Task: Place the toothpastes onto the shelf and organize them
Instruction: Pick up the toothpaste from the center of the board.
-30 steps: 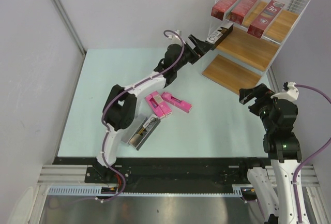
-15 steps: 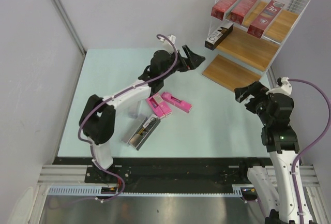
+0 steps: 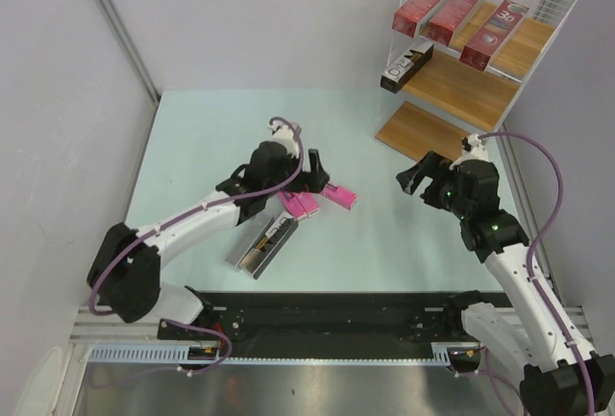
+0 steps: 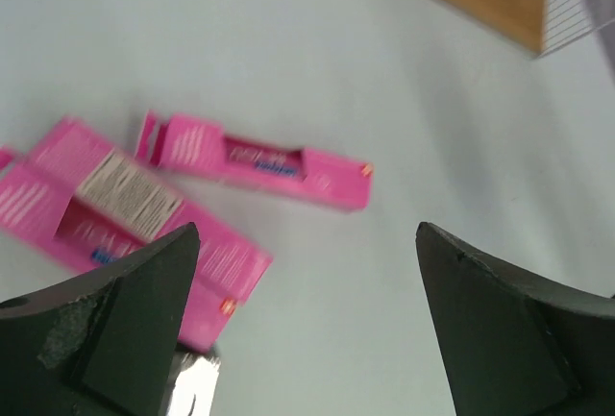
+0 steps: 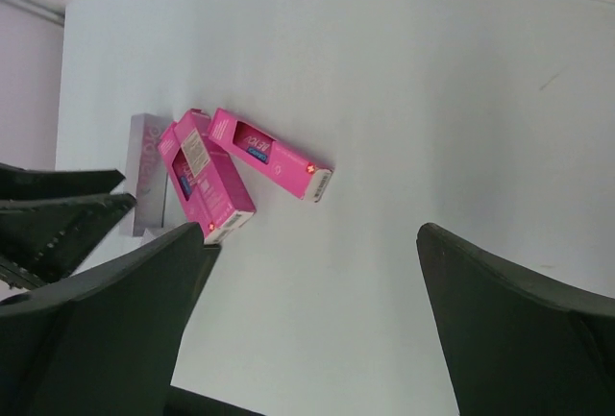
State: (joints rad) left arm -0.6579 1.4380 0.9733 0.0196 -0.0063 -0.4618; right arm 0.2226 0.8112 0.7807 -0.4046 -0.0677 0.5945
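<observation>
The shelf [image 3: 423, 137] is thin white-coated wire carrying boards [image 3: 471, 89] of light-brown wood with a matt finish. The red cartons [image 3: 456, 11] and pink cartons [image 4: 255, 161] look like printed cardboard with a slight sheen, and the silver carton [image 3: 264, 248] has a metallic gloss. The table [image 3: 192, 147] is smooth, pale and matt. The left gripper [image 4: 307, 233] has matt black plastic fingers [image 4: 500, 330], one scuffed grey.

Bare pale-green tabletop [image 3: 384, 243] lies open between the bright pink slim cartons [image 3: 306, 203] and the lowest light-brown wooden board [image 3: 423, 137] of the white wire shelf [image 3: 559, 14], though the right gripper [image 3: 414, 174] (jaws spread wide) hangs over that gap. The middle board [image 3: 471, 91] is bare apart from one silver-grey carton [image 3: 405, 64] at its left edge; three dark red cartons [image 3: 452, 9] crowd the top board [image 3: 530, 46]
</observation>
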